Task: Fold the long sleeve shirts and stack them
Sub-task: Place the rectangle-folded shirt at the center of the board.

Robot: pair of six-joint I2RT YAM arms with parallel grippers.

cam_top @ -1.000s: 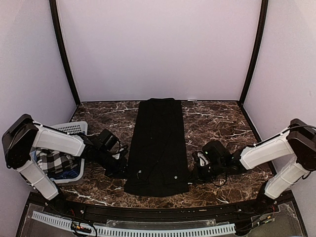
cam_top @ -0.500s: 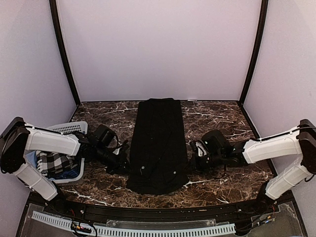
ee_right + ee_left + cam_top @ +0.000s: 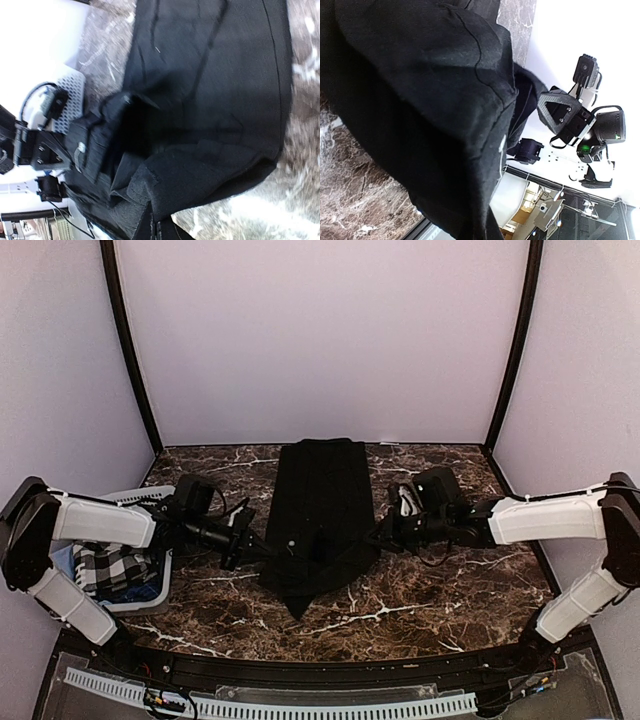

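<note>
Both arms reach low and inward over the table [image 3: 450, 590], almost as mirror images. The left arm [image 3: 105, 523] folds back at its elbow near the left wall. From there its white forearm runs level to the right, past the white slatted basket [image 3: 148, 499]. It ends in a black wrist that points at the near left corner of the black shirt [image 3: 320, 495]. The right arm [image 3: 540, 520] folds back at its elbow by the right wall, with the forearm level and the wrist aimed left at the shirt's near right corner.

Each arm's jaws are closed on the shirt's near hem, one at each corner, and hold that end off the table. The cloth between them sags into a point toward the near edge. The rest of the shirt lies flat and lengthwise along the middle of the table, its far end close to the back wall. A checked cloth [image 3: 105, 568] lies in the basket, well apart from the shirt.

In the left wrist view the black cloth hangs close before the camera and fills most of the frame. Beyond it the right arm's wrist shows a small green light [image 3: 584, 148]. A small pale mark [image 3: 501, 148] sits on the cloth's edge, too small and blurred to tell label from button, and nothing on it can be read.
</note>
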